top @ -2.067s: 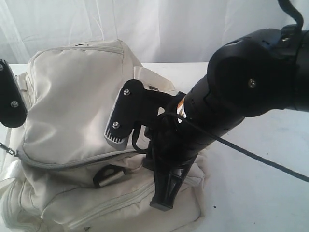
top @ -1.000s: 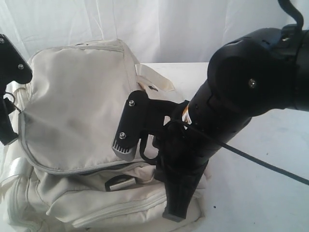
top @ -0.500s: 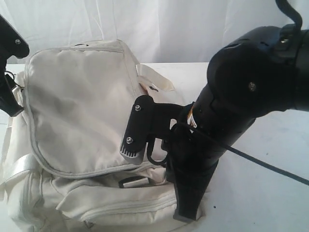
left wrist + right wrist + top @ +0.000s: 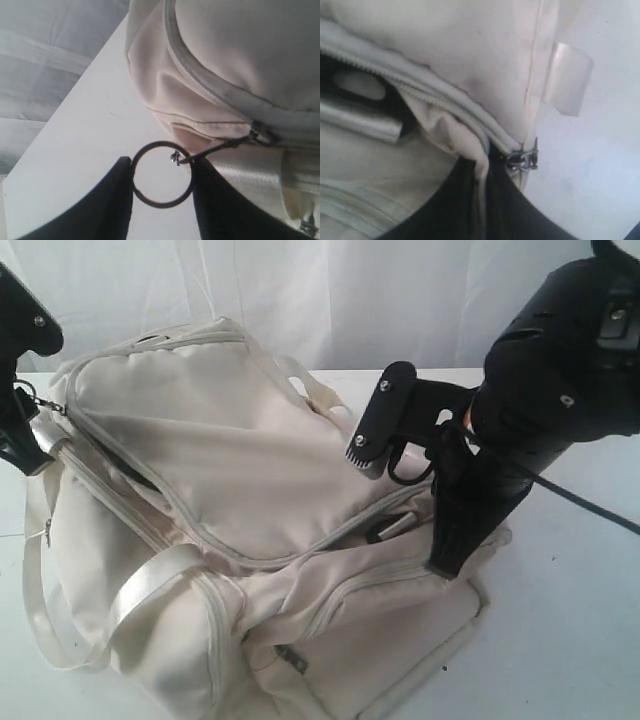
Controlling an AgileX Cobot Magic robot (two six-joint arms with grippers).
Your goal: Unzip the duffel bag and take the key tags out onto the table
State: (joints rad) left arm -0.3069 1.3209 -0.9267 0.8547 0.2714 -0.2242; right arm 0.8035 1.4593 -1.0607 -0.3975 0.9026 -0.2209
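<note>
Holding both ends of the duffel bag (image 4: 250, 470) as I am, the line that matters is the main zip. It runs the bag's long way, from the end by the left gripper (image 4: 162, 169) round to the end by the right gripper (image 4: 481, 172).

The left gripper is clamped across a dark pull ring (image 4: 159, 144). The ring hangs on a small clasp linked to the zip slider (image 4: 261, 135), so this arm is the one placed to hold the bag still. The slider lies just beside the fingers, toward the bag, and the link between them looks taut.

The right gripper is pinched tight on a fold of the cream fabric, right beside a second slider (image 4: 522, 161). I read that as the pull.

In the exterior view dark lining shows through a gap along the zip near the left end. Something silver (image 4: 390, 527) shows on the black loop outside the bag by the right gripper, but I cannot tell what it is.

The key tags are nowhere in view, so I take them to be inside. The mouth looks too narrow for a gripper yet, so the right arm's next pull should follow the zip line, not lift away from it.

The bag lies on the table (image 4: 560, 640) from near its back edge forward, toward the left side. The white top on the right is bare and flat, with room to set the tags down. A white curtain (image 4: 300, 290) hangs behind.
</note>
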